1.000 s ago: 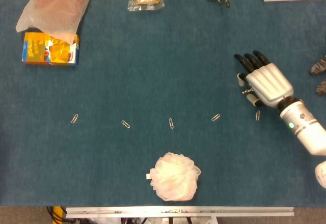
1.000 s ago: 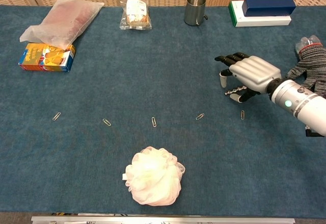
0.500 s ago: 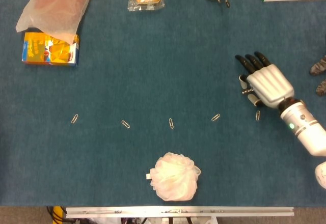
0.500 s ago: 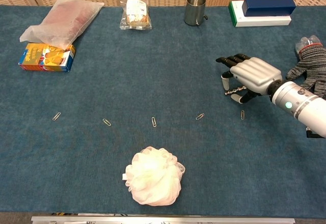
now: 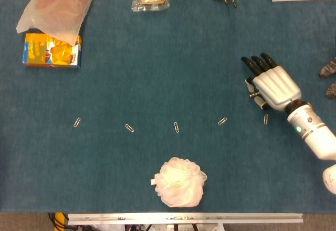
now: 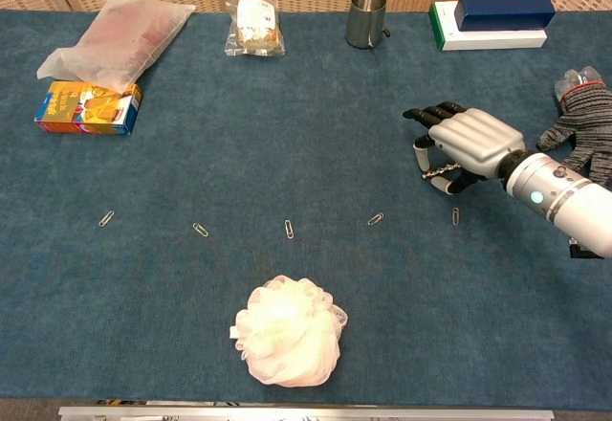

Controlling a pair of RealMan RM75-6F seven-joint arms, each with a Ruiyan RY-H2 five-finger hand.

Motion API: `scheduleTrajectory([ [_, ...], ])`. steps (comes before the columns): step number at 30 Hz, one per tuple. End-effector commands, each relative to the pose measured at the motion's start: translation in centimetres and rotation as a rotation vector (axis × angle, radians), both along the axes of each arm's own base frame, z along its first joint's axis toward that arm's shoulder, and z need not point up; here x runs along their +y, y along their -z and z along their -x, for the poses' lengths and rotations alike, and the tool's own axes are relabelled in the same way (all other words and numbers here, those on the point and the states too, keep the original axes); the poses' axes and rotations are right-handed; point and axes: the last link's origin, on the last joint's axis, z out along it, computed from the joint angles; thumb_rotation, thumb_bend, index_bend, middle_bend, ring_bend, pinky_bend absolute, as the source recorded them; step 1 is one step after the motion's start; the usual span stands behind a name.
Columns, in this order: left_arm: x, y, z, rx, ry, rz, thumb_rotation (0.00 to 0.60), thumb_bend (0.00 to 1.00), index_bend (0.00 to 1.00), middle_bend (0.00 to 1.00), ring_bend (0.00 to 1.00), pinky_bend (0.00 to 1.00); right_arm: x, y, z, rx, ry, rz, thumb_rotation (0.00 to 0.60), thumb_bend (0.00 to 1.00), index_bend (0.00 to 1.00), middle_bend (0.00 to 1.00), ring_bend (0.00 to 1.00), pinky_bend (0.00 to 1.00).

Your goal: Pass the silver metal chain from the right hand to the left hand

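Chain (image 6: 438, 170) x1 in right robot hand (image 6: 466, 144); paperclips x5.

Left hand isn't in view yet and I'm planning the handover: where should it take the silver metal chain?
Grip the short free end of the silver metal chain poking out beneath the right hand, coming from the robot's left; the palm covers the rest.

Matt blue cloth table (image 6: 287, 134), shiny metal cup (image 6: 366, 17), glossy plastic hand (image 6: 466, 145)
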Motion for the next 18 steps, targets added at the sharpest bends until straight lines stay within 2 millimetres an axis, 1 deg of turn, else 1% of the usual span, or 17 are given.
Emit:
scheduleTrajectory([
  [1, -0.05, 0.01, 0.01, 0.0, -0.001, 0.0, 0.6, 0.15, 0.38, 0.43, 0.39, 0.58, 0.01, 0.0, 0.04, 0.001, 0.0, 0.0, 0.6, 0.3, 0.53, 0.0, 0.0, 0.04],
  [18, -0.1, 0.11, 0.04, 0.0, -0.003, 0.004, 0.6, 0.15, 0.38, 0.43, 0.39, 0.57, -0.13, 0.18, 0.24, 0.01, 0.006, 0.002, 0.6, 0.31, 0.54, 0.0, 0.0, 0.04],
])
